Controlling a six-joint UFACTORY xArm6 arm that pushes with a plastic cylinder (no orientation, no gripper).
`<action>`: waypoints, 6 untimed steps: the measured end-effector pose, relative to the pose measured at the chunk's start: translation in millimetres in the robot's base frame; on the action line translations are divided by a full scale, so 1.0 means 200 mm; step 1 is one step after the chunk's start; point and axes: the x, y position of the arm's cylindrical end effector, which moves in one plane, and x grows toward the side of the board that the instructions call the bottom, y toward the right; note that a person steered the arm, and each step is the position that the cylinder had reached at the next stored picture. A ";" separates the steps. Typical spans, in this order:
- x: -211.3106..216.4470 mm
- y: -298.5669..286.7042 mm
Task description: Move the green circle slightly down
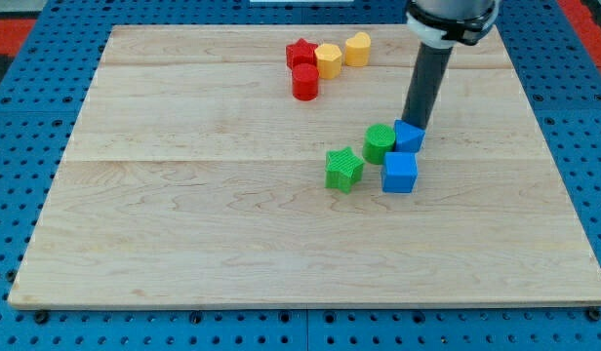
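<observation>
Rod first: my tip (415, 127) has no jaws to spread or close, it is simply a bare dark rod standing upright with nothing held, its lower end down at the top edge of a blue block (409, 136), touching or just behind it, I cannot tell which. What the push turns on is that the green circle (380, 143) lies to the view's left of my tip and a little lower, pressed against the left side of that blue block, so I judge my tip is off to one side, not above the circle where a downward shove would have to start. Below the circle the way is tight: a green star (344, 169) sits just down and left of it, and a blue cube (400, 173) just down and right, with a narrow gap between them. A short nudge seems to fit; a longer one would likely strike either neighbour. Red and yellow blocks cluster well apart near the view's top, and the board (183, 244) has open room below
</observation>
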 end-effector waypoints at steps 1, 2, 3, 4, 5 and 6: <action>0.07 -0.01; 0.11 0.02; -0.01 -0.04; 0.02 -0.16; 0.08 -0.21; 0.08 -0.21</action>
